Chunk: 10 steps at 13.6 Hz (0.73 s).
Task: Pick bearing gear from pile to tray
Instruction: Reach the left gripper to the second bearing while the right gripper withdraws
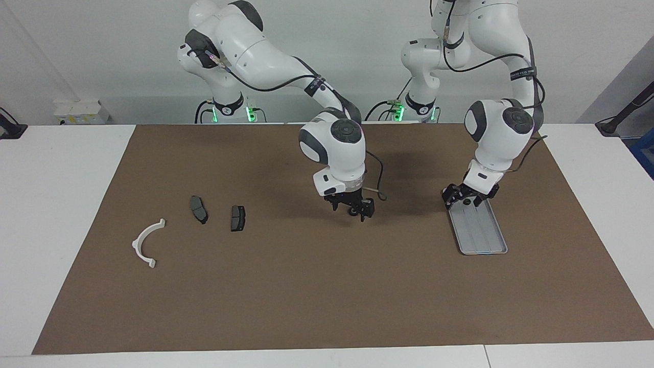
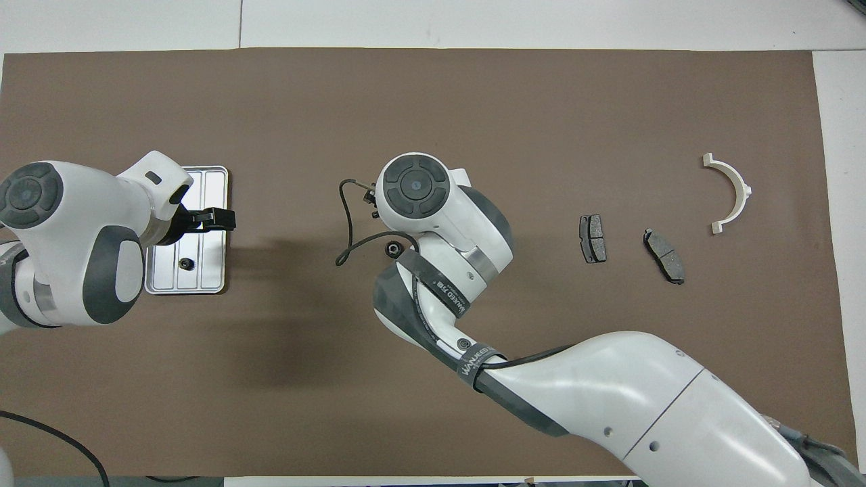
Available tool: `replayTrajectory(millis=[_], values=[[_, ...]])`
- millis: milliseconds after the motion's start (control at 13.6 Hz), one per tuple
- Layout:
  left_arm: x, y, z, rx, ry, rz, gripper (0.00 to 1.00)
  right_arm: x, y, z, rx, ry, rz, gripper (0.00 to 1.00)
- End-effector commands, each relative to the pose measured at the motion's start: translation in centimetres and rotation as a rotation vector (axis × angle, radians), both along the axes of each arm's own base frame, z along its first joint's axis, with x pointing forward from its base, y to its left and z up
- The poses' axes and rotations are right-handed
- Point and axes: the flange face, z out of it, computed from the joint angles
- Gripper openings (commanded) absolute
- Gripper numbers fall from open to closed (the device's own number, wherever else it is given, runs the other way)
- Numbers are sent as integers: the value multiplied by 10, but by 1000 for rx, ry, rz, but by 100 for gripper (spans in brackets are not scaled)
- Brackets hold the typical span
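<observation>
A small black bearing gear (image 2: 183, 263) lies in the silver tray (image 2: 206, 257), at the tray's end nearer the robots. My left gripper (image 1: 464, 198) hangs open just over that end of the tray (image 1: 480, 232), holding nothing. A second black gear (image 2: 391, 249) rests on the brown mat in the middle of the table. My right gripper (image 1: 351, 208) stands open low over it, one finger on each side. The overhead view hides the right gripper under its own wrist. The pile's white bracket (image 1: 145, 243) and two dark brake pads (image 1: 199, 209) (image 1: 237, 217) lie toward the right arm's end.
A brown mat (image 1: 306, 286) covers most of the white table. A loose black cable (image 2: 348, 233) loops off the right wrist. In the overhead view the bracket (image 2: 734, 193) and the pads (image 2: 593, 238) (image 2: 664, 255) sit apart from one another.
</observation>
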Motion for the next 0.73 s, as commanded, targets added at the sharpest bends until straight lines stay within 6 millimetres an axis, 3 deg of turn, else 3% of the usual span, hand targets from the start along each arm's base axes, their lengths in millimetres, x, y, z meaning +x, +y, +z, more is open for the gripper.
replayTrajectory(millis=[0, 293, 440, 587, 660], values=[[-2, -50, 2, -25, -14, 115, 100, 8, -22, 30, -23, -25, 30, 100], [-21, -154, -7, -38, -7, 157, 100, 25, -64, 64, 22, -7, 89, 100], [-24, -213, -25, -21, 9, 202, 100, 33, -90, 77, 20, 3, 139, 100], [-31, -239, -36, 2, 6, 229, 100, 39, -119, 91, 20, 17, 206, 100], [-45, -265, -46, 11, 19, 233, 100, 42, -134, 100, 14, 17, 258, 100]])
